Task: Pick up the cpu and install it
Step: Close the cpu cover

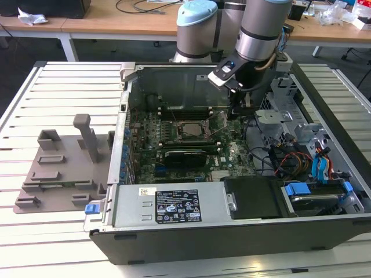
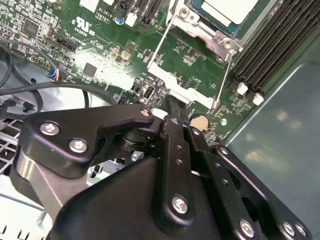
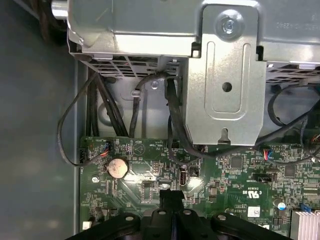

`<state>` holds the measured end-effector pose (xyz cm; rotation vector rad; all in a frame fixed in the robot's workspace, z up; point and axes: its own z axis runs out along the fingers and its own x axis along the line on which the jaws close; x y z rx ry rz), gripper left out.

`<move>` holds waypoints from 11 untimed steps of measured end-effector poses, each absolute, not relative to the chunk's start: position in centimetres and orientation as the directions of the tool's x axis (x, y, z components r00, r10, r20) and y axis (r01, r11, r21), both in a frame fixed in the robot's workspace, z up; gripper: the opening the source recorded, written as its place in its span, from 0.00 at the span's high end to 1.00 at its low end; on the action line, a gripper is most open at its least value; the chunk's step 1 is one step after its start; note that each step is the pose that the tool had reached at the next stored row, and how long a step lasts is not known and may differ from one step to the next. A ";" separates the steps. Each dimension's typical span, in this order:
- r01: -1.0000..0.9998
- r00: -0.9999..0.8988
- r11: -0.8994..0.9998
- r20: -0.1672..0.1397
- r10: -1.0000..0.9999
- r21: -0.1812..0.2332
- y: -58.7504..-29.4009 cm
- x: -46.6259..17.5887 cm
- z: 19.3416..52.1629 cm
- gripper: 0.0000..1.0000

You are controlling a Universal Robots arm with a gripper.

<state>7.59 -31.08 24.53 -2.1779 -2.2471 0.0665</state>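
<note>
Cpu (image 2: 229,9) in socket frame (image 2: 197,31), near but apart from hand (image 2: 172,106).

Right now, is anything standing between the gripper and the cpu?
Nothing visible blocks it outright. In the second wrist view the gripper hangs over the motherboard by the coin battery; toward the cpu lie the socket frame and its wire lever.

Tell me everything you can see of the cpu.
The cpu is a thin, flat square with a pale silvery metal top plate and a thin rim. It lies flat in its socket on the green circuit board, inside the open computer case; the second wrist view cuts part of it off. The metal socket frame borders it. The gripper is off to one side, not touching it.
</note>
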 end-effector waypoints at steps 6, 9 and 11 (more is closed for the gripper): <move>0.999 -0.031 0.031 -0.021 0.999 -0.039 -31.1 7.0 24.5 0.89; 0.999 -0.032 0.031 -0.021 0.999 -0.039 -31.1 6.1 24.5 0.89; 0.999 -0.032 0.031 -0.021 0.999 -0.038 -31.1 5.5 24.5 0.89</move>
